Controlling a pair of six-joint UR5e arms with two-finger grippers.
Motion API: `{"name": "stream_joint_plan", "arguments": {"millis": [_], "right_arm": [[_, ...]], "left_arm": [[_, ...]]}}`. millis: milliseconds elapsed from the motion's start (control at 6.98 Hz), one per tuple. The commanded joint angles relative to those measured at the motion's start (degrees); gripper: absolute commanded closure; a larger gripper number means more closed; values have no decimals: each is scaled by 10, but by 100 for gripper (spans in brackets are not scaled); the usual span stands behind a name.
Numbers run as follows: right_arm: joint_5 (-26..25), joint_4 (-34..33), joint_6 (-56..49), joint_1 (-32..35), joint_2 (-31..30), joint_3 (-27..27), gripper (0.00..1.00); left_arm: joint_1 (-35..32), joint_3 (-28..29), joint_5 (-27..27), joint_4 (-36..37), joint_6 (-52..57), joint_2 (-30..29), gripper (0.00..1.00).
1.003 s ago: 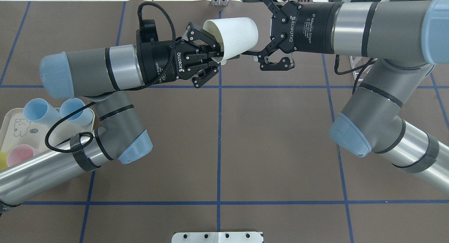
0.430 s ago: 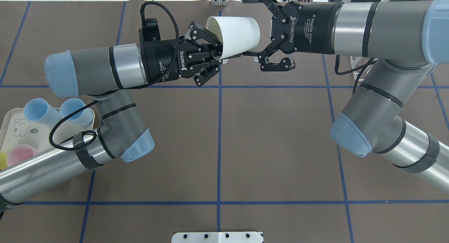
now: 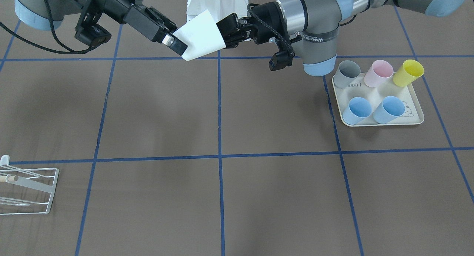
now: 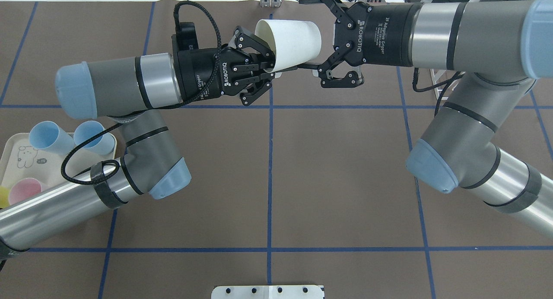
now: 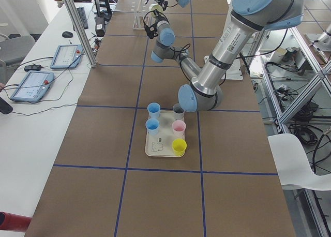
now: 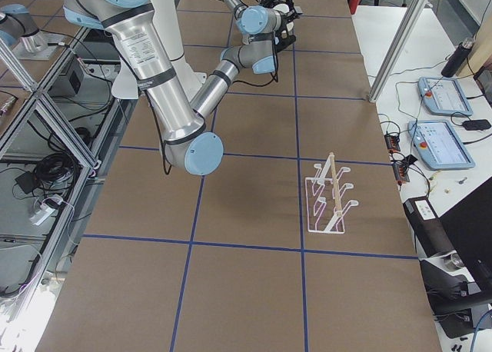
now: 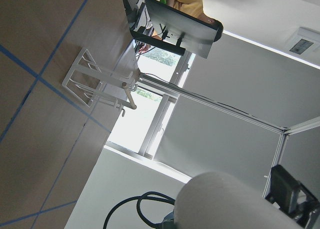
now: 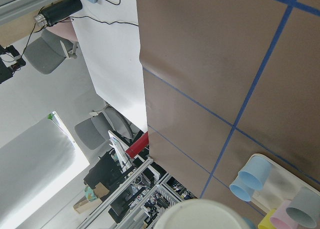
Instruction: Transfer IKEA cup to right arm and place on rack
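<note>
Now, rack (image 3: 29, 189) at 2 o'clock on the counter, untouched. Farther, 12 o'clock, aloft: IKEA cup (image 4: 289, 42), rim pinched by left end effector (image 4: 268, 70), nudged right since a second ago. Right end effector (image 4: 311, 34) spread, straddling its base. Handover imminent; right closure likely next.

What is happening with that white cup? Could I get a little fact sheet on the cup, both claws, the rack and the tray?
cup: white cup, held on its side above the table
left gripper: shut on the cup's rim
right gripper: open, straddling the cup's base
rack: white wire frame, on the robot's right
tray: cream, holding grey cup, pink cup, yellow cup, two blue cups
</note>
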Motion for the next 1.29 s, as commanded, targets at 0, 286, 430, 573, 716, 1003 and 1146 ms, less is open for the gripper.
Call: {"name": "stream_joint_plan", "arguments": {"millis": [0,286,430,573,716,1003,1146], "right_arm": [[2,0,0,0,-6,7,1],[2,0,-1,-1,-7,7,1],[3,-1,-1,-1,-7,7,1],[3,-1,-1,-1,-7,7,2],[3,-1,-1,-1,-7,7,9],[3,-1,-1,-1,-7,9,74],[3,-1,-1,-1,-7,12,100]], "left_arm": [[-3,0,2,0,0,-1,100],[-3,0,3,0,0,-1,100],[-3,0,3,1,-1,-6,100],[-3,0,3,1,-1,-6,100],[-3,0,3,1,-1,-8,100],[-3,1,3,10,-1,-9,100],[-3,0,4,13,-1,-10,100]]}}
